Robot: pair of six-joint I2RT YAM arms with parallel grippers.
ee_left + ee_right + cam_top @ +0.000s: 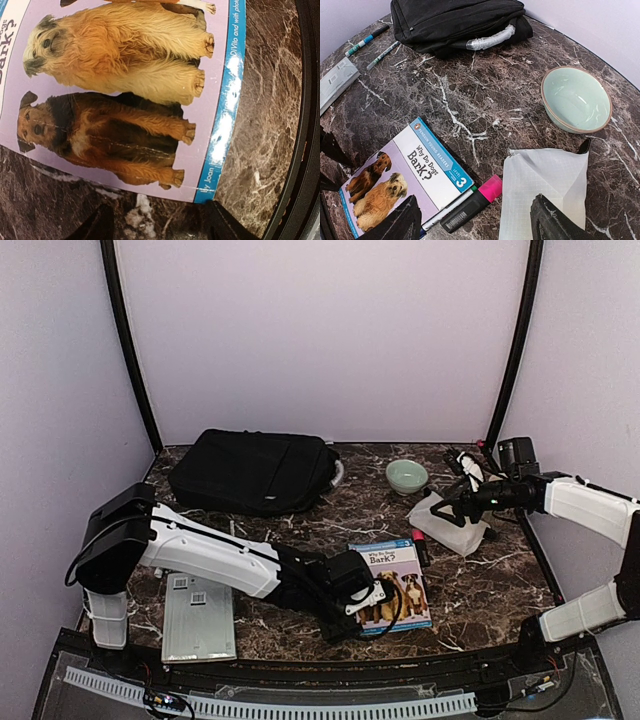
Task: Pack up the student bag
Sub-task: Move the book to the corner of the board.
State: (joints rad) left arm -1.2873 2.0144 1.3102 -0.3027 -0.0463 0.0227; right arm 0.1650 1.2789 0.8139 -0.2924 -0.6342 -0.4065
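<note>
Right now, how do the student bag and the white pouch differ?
Colour: the student bag is black, the pouch white. Size: the bag is far bigger than the pouch. Place: the bag lies at the back, the pouch nearer, on the right. Both rest on the marble table.

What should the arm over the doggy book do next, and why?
Probably lower the left gripper and pinch the edge of the book right beside it. The gripper is open and holds nothing, and the book lies flat on the table, outside the student bag.
</note>
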